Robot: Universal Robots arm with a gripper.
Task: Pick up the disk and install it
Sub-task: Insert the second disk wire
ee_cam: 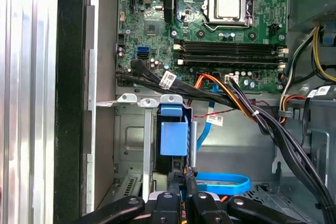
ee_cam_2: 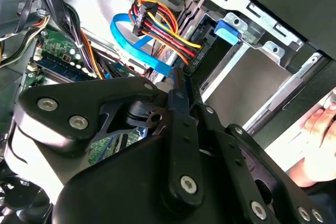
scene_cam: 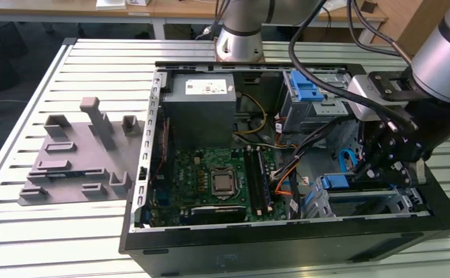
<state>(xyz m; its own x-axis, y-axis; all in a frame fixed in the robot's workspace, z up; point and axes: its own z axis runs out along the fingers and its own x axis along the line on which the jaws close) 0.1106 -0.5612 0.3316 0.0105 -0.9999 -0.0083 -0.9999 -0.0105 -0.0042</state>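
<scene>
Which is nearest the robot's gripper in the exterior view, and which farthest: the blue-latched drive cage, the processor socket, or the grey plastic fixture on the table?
From the gripper:
1. Blue-latched drive cage, directly beneath it, in the case.
2. Processor socket, mid-motherboard, toward the exterior view's left.
3. Grey plastic fixture, outside the case, far left.

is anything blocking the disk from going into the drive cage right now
Nothing visible blocks it. The disk, by its blue carrier frame, already sits in the drive cage slot, with the gripper right at its end. The blue cable lies beside the gripper, outside the slot.
</scene>
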